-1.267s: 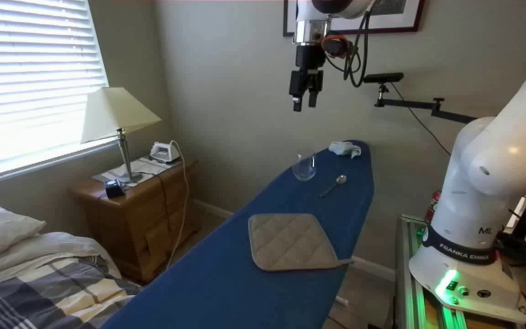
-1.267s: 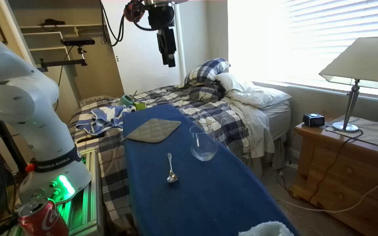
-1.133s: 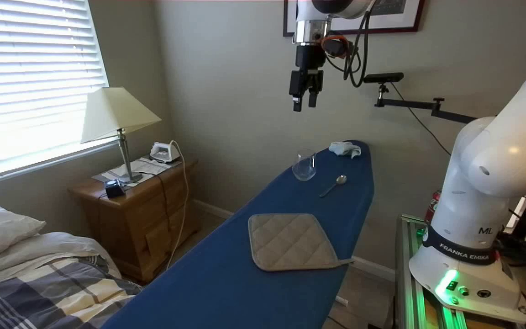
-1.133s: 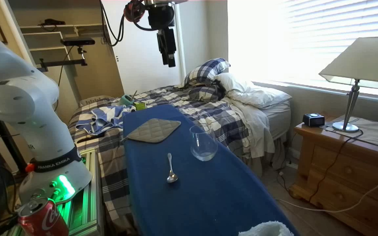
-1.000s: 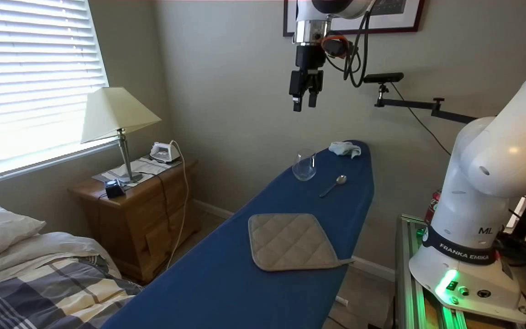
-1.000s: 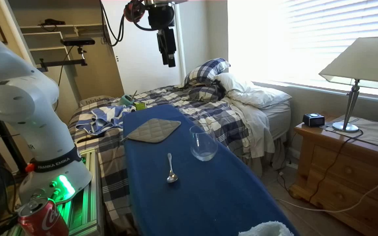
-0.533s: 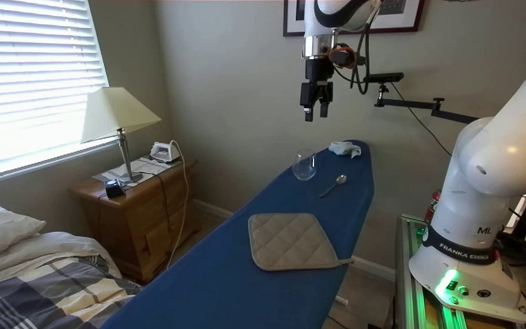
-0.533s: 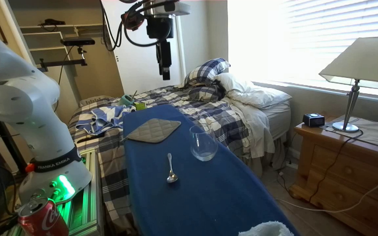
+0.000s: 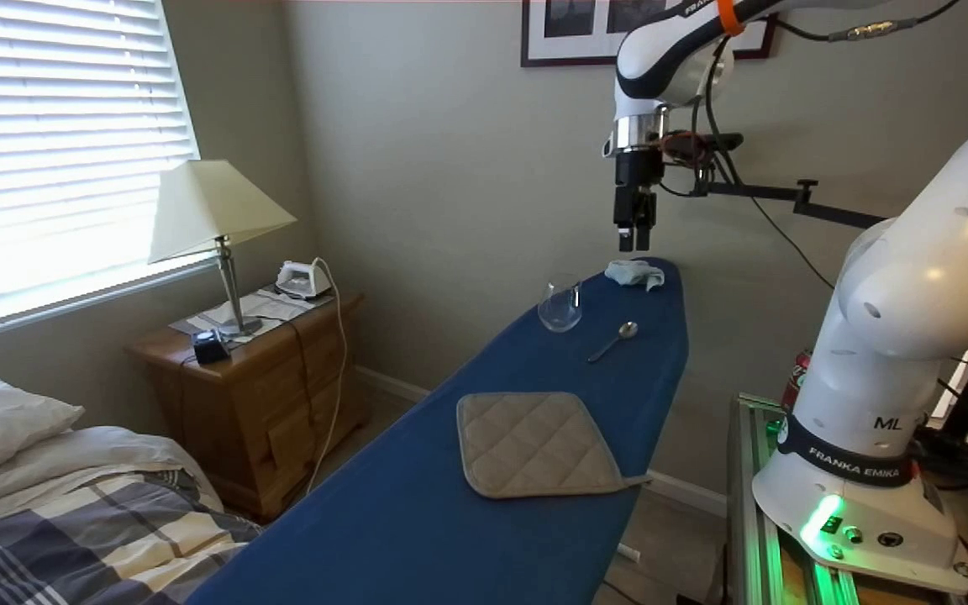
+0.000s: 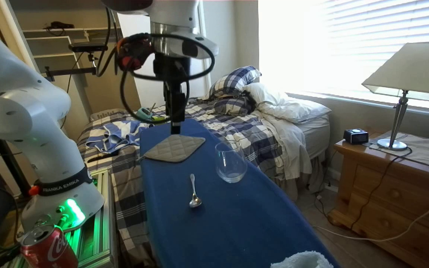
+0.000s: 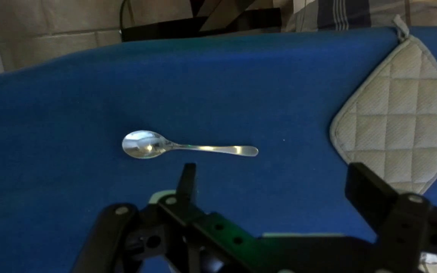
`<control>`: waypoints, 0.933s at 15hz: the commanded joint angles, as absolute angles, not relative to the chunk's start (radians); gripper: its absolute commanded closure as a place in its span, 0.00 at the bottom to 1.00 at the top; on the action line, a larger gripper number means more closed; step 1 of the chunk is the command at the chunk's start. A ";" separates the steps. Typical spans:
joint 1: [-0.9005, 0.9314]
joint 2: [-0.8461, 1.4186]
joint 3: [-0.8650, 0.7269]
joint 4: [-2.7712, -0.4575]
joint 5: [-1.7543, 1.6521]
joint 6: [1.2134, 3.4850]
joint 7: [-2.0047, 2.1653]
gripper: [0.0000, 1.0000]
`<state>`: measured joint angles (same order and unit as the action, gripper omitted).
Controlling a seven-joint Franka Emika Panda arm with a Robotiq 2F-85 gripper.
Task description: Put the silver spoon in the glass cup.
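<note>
The silver spoon [image 9: 616, 340] lies flat on the blue ironing board [image 9: 417, 521]. It also shows in an exterior view [image 10: 193, 189] and in the wrist view [image 11: 188, 146], bowl to the left, handle to the right. The clear glass cup [image 9: 560, 313] stands upright beside the spoon, apart from it; it also shows in an exterior view [image 10: 231, 167]. I cannot make it out in the wrist view. My gripper [image 11: 273, 167] is open and empty, its fingers wide apart. It hangs well above the board in both exterior views [image 9: 633, 244] [image 10: 175, 128], touching nothing.
A tan quilted pad [image 9: 543, 445] lies on the board near the spoon's handle end. A whitish lump [image 9: 635, 273] lies at the board's narrow tip. A plaid bed [image 10: 199, 111] and a wooden nightstand [image 10: 385, 186] stand beside the board. A soda can [image 10: 48, 247] stands near the robot base.
My gripper has come down and moved right in an exterior view, and down and slightly left in an exterior view. It appears turned. The spoon, cup and pad have not moved.
</note>
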<state>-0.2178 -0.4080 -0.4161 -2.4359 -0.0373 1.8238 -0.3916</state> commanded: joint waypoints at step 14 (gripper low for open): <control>-0.330 -0.108 -0.556 -2.371 0.001 1.888 -0.661 0.00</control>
<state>-0.2985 -0.2155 -0.5372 -2.4198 -0.0331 1.8848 -0.5730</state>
